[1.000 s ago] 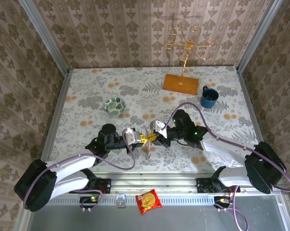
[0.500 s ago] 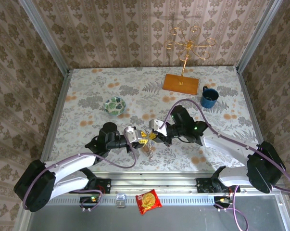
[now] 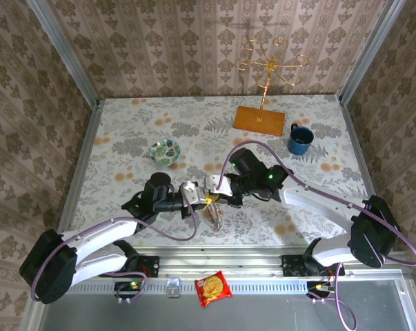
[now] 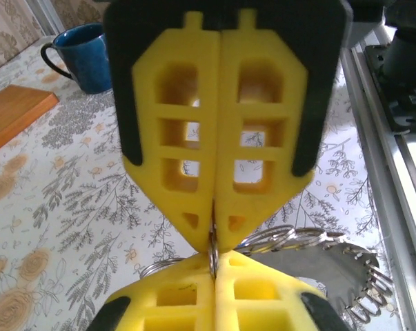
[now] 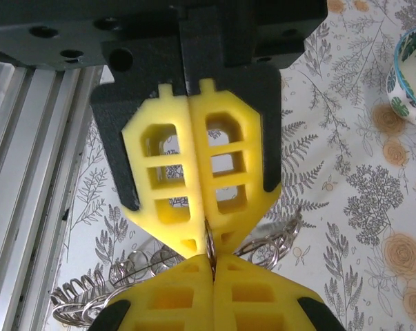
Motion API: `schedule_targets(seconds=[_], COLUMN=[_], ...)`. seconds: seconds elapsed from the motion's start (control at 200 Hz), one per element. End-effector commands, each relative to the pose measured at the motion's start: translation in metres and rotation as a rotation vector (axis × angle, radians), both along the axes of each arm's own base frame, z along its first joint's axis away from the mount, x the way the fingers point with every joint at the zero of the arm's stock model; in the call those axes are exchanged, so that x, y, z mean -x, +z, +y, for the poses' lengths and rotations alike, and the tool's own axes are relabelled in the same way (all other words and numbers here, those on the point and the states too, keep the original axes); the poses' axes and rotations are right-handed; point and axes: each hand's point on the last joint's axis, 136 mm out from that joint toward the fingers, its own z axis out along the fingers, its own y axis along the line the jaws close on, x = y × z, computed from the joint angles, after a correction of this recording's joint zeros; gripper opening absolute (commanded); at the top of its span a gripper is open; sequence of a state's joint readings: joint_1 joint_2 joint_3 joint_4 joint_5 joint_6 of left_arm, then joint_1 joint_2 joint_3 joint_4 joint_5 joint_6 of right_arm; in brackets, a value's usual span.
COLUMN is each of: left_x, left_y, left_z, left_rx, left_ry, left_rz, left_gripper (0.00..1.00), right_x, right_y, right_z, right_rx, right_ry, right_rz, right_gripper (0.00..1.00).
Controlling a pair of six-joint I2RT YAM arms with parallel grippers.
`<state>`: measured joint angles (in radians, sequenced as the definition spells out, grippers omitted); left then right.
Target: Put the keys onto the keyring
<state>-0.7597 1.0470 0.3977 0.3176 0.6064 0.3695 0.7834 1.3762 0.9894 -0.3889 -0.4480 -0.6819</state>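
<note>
Two robot arms meet tip to tip over a floral-patterned table (image 3: pixel 125 124), on the near side of a small green-patterned bowl (image 3: pixel 165 149) and a little to its right. We see the left gripper (image 3: pixel 202 199) reaching in from the bowl's side and the right gripper (image 3: pixel 213 196) from the side away from it. Both pairs of yellow fingers (image 4: pixel 256 138) are pressed flat together with no gap. Each pair pinches a thin wire loop of the keyring (image 4: pixel 342 272) where the fingertips touch.

The keyring, a grey metal disc rimmed with springy coils, hangs just beneath that meeting point, nearer to us than the bowl. We cannot tell whether its lower edge touches the table.

Well to the right of the bowl stands a blue mug (image 3: pixel 299 139). Between the two, and farther back, an orange board (image 3: pixel 259 120) carries a gold wire stand (image 3: pixel 268 65). A red snack packet (image 3: pixel 213 287) lies off the table, well nearer than the bowl.
</note>
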Motion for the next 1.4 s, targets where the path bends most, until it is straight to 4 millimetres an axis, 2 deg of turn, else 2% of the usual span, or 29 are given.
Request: schedule_targets(seconds=[0.0,0.06,0.185,0.41,0.585,0.78,0.94,1.125,1.225,1.29,1.395], left_x=[0.000,0.001,0.003,0.002,0.008,0.011,0.012,0.013,0.009,0.005,-0.001], left_y=[0.016,0.016,0.017,0.019,0.019,0.020,0.024,0.027,0.025,0.022,0.016], left_z=[-0.004,-0.004,-0.005,-0.006,-0.008,-0.009,-0.011,-0.011,-0.009,-0.008,-0.005], left_rx=[0.025,0.029,0.058,0.075,0.086,0.111,0.134,0.155,0.144,0.125,0.069], left_ry=[-0.019,-0.022,-0.027,-0.028,-0.064,-0.081,-0.092,-0.097,-0.072,-0.041,-0.003], left_rz=[-0.034,-0.032,-0.036,-0.047,-0.040,-0.036,-0.040,-0.047,-0.048,-0.049,-0.052], left_gripper=[0.00,0.00,0.00,0.00,0.00,0.00,0.00,0.00,0.00,0.12,0.19], right_x=[0.003,-0.002,-0.001,-0.001,-0.009,-0.005,0.000,0.004,0.005,0.004,0.005], right_y=[0.015,0.019,0.011,0.007,-0.001,0.006,0.005,0.007,0.009,0.008,0.004], right_z=[0.003,-0.002,-0.012,-0.012,-0.012,-0.006,-0.001,0.003,0.002,0.001,-0.003], right_rx=[-0.073,-0.123,-0.150,-0.171,-0.151,-0.212,-0.227,-0.245,-0.235,-0.207,-0.139], right_ry=[0.003,-0.038,-0.088,-0.115,-0.141,-0.109,-0.074,-0.041,-0.026,-0.023,-0.019], right_rz=[0.002,0.012,0.042,0.068,0.052,0.052,0.082,0.085,0.081,0.079,0.068], right_gripper=[0.06,0.17,0.26,0.27,0.28,0.28,0.25,0.00,0.00,0.00,0.00])
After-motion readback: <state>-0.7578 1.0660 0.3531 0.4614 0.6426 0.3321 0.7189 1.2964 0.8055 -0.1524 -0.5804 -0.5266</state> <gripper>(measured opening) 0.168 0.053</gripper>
